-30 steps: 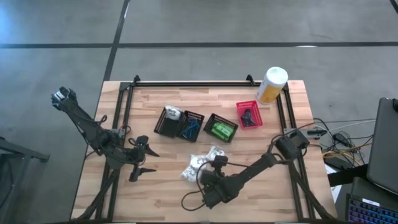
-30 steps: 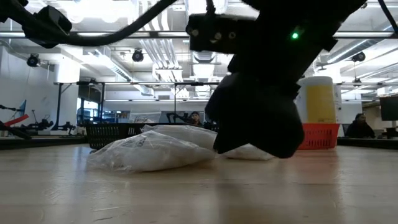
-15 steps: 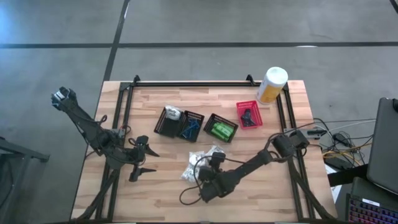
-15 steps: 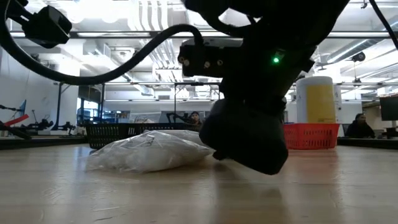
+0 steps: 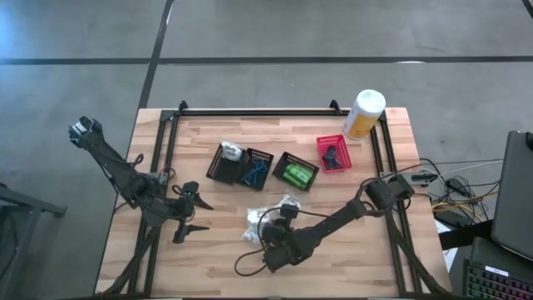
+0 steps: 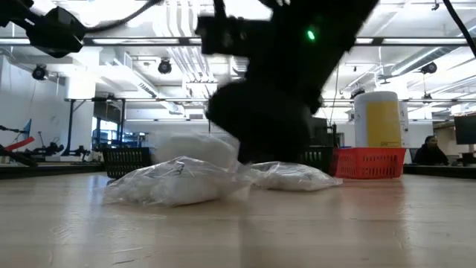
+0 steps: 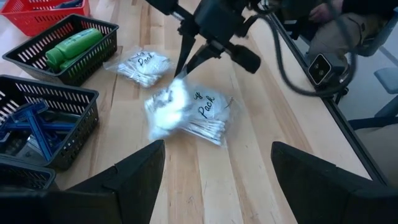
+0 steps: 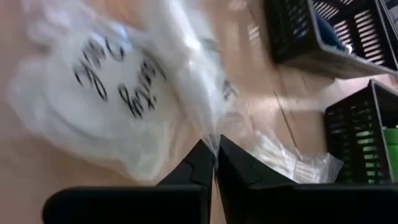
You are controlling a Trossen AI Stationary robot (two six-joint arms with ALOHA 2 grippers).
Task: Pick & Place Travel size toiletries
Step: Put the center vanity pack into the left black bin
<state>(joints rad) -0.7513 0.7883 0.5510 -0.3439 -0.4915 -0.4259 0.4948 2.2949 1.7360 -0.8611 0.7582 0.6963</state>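
Scanning the table (image 5: 216, 267), we found bare wood on the near side and the black baskets (image 5: 250, 167) in a row beyond, so room for a lift was ample. The right gripper (image 8: 213, 163) was nearer, fingers pressed together, pinching a clear-wrapped white packet (image 7: 171, 107) that lay straight ahead of it, a second packet (image 7: 144, 62) just beyond toward the green-item basket (image 7: 59, 46). The left gripper (image 5: 193, 210) stood well apart near the table's left, fingers spread and holding nothing.

Dark arms, looping black cables
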